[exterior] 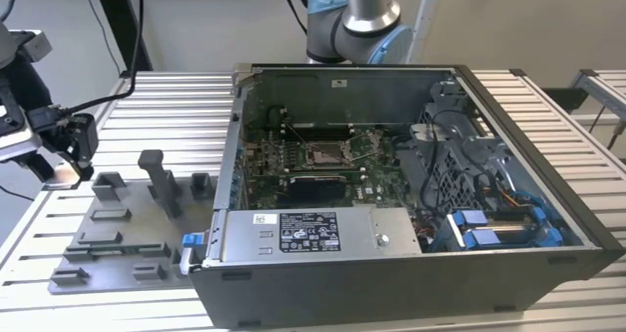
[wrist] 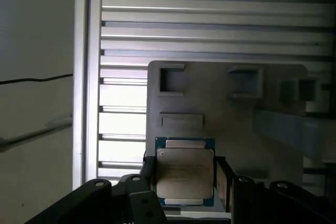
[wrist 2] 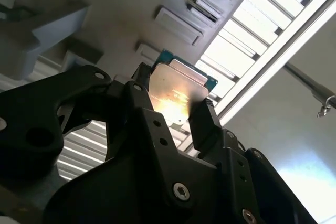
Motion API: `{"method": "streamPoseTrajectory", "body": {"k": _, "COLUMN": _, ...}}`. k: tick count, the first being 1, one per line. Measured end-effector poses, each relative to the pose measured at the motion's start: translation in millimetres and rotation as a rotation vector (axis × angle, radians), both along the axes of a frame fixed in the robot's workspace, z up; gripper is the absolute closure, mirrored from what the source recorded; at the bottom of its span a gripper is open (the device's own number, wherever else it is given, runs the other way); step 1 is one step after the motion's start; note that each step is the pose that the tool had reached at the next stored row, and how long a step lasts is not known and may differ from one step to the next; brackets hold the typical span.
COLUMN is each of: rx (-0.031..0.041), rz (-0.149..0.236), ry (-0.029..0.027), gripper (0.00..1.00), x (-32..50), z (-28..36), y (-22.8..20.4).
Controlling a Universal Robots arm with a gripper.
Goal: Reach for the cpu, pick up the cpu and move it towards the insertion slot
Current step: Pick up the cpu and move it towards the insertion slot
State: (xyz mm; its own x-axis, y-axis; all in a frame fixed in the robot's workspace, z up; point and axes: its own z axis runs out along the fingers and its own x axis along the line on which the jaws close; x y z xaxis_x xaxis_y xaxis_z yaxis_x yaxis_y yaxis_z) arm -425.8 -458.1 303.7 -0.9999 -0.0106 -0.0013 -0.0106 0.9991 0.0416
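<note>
A slatted metal bench (exterior: 547,112) carries everything. On it, toward the exterior view's right, lies an open computer case (exterior: 391,303). The arm (exterior: 357,24) rises behind the case's back wall. Beside the case, on the exterior view's left, a grey fixture plate (exterior: 117,237) sits flat on the bench, with raised blocks and one tall post on it. Inside the case a green circuit board (exterior: 377,174) lies on the floor. The insertion slot (exterior: 328,154) sits near the board's middle, a square silver frame with a brownish centre.

The end effector (exterior: 61,163) hangs above the bench at the exterior view's far left, near the plate's back corner and well apart from the case. A pale patch at its tip in that view may be the cpu, but it is too small to be sure.

Both wrist views show it plainly. The black fingers (wrist: 149,174) are pinching the cpu (wrist: 185,178) by two opposite edges, one finger on each side. Its silvery top face is toward the first wrist view's camera, with a thin green rim around the lid. In the second wrist view the cpu (wrist 2: 181,87) stands out past the fingertips (wrist 2: 206,116), lifted clear of the plate (wrist 2: 105,14) beyond it. The slot is far off from the chip, across the case wall.
</note>
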Motion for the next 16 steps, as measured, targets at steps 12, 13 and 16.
{"method": "streamPoseTrajectory", "body": {"k": 12, "rx": 0.0, "rz": 0.0, "ry": -0.0001, "gripper": 1.0, "x": 0.0, "z": 25.2, "y": 0.0}}
{"method": "streamPoseTrajectory", "body": {"k": 13, "rx": 0.0001, "rz": 0.0, "ry": -0.0002, "gripper": 1.0, "x": 0.0, "z": 26.9, "y": 0.0}}
{"method": "streamPoseTrajectory", "body": {"k": 16, "rx": 0.0, "rz": 0.0, "ry": 0.0, "gripper": 1.0, "x": 0.0, "z": 30.3, "y": 0.0}}
